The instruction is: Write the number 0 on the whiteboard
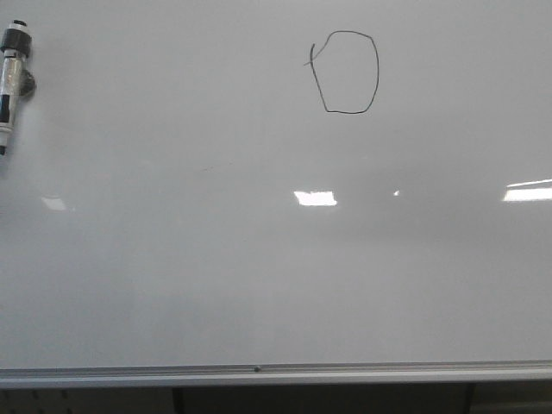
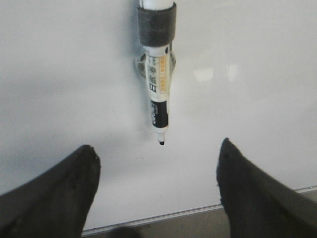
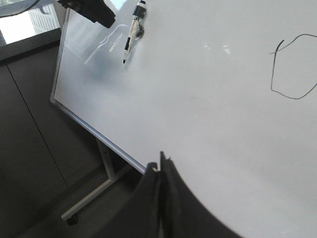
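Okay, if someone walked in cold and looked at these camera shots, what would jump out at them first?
Probably the number 0, a thin black oval with a small tick at its upper left, drawn high on the whiteboard, right of centre in the front view. Next, the marker, uncapped, tip down in a holder at the board's far left edge. The left hand is open below it, holding nothing; the right hand is shut and empty.
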Tool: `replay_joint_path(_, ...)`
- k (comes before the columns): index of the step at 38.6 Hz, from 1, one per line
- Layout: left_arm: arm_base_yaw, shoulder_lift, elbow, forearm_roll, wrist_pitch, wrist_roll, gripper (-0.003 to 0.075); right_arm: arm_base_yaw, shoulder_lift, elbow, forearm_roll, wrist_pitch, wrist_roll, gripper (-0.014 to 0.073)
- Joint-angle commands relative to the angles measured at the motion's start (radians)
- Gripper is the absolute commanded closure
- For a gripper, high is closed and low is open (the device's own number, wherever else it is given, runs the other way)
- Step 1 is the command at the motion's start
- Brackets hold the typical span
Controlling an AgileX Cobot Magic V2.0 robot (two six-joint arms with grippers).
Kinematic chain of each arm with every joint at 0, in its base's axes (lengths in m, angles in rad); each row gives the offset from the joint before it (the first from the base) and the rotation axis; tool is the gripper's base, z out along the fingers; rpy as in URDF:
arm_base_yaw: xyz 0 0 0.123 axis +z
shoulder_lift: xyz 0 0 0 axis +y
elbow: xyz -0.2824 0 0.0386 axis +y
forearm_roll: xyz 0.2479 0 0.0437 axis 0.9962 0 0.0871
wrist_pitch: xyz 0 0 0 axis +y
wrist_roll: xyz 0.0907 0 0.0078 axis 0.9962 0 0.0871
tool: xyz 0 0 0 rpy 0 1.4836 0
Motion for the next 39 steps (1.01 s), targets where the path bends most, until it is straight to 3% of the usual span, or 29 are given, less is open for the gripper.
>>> replay_joint_path(1,0.002,-0.155,0.091,-0.025,-0.154,-0.01,0.0342,-0.001,0.004,-0.025,0.023,-0.042,-0.01,0.0662)
replay_joint_path(9,0.002,-0.453,0.385,-0.025,-0.371,-0.01,0.0503,-0.001,0.004,-0.025,0.023,-0.042,-0.01,0.0662)
replay_joint_path(21,0.002,-0.846,0.679,-0.025,-0.426,-0.01,0.073,-0.001,0.004,-0.025,0.023,-0.042,-0.01,0.0662)
replay_joint_path(30,0.002,-1.056,0.738,-0.032,-0.427,-0.01,0.074,-0.001,0.004,-0.025,0.023,-0.042,-0.01,0.0662)
replay_joint_path(39,0.002,-1.104,0.738,-0.036,-0.429,-0.01,0.074,-0.001,0.004,-0.025,0.023,-0.042,-0.01,0.0662)
